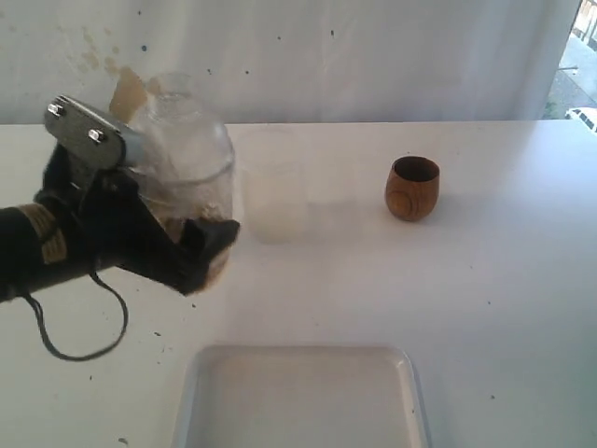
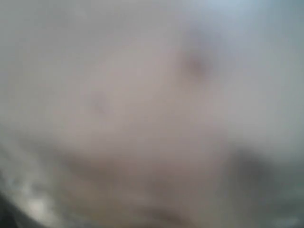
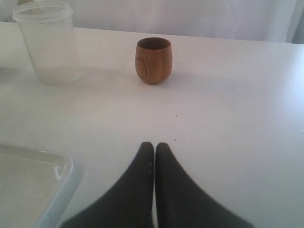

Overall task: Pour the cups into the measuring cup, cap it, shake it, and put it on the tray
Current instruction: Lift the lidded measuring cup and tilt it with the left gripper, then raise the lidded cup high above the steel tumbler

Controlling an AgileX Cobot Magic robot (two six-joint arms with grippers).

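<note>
- The left hand (image 1: 159,201) is clamped on the measuring cup (image 1: 187,154). One black finger crosses the cup's lower side and the other side of the grip sits behind it.
- The measuring cup is up off the surface (image 1: 485,280), tilted in the hand's grip, and its outline is smeared in the exterior view. Something brownish shows through its clear wall near the lower finger, but I cannot tell what it is.
- The left wrist view is a pale blur and shows nothing that can be made out.
- The frosted cup (image 1: 275,201) stands upright on the surface just beside the held measuring cup, on the side away from the left arm. I cannot tell whether the two touch.
- The wooden cup (image 1: 412,189) stands upright farther out on that same side, well apart from the left hand, with the frosted cup between them.
- The right hand (image 3: 154,145) has its two dark fingers pressed together with nothing between them, well above the bare surface.
- Straight ahead of the right hand, well apart from it, is the wooden cup with its mouth up. The frosted cup stands at a similar distance, off toward the left hand's side.
- The tray (image 1: 303,359) lies flat on the surface below and beyond the left hand's lower finger, apart from it. One rounded corner lies near the right hand, on the side toward the left hand.
</note>
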